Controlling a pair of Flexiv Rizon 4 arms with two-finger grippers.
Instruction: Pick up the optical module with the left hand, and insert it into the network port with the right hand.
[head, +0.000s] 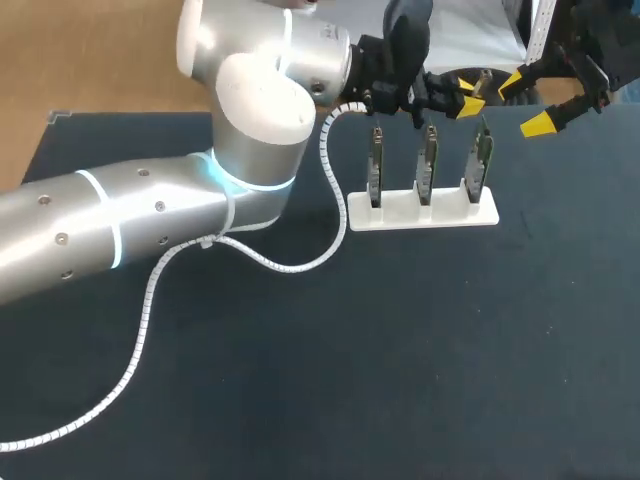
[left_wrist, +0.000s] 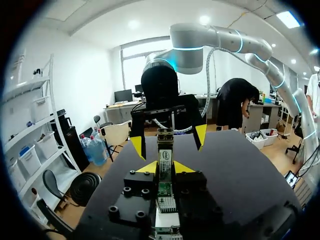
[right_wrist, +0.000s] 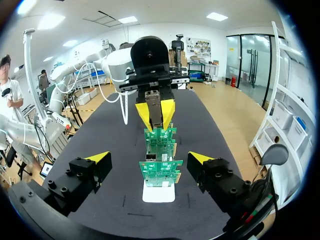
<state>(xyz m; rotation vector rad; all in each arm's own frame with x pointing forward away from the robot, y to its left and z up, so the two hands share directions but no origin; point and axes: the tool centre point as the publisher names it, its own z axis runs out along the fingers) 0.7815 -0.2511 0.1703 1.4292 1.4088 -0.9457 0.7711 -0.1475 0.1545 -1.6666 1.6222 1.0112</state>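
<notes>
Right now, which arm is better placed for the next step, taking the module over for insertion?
Right. The right gripper is open and empty, facing the left gripper, which is shut on the optical module by the white rack. The module likely just needs passing across.

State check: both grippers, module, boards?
left gripper: shut on the optical module
right gripper: open, empty
optical module: held in the air, not inserted
circuit boards: three, upright in the white rack
</notes>
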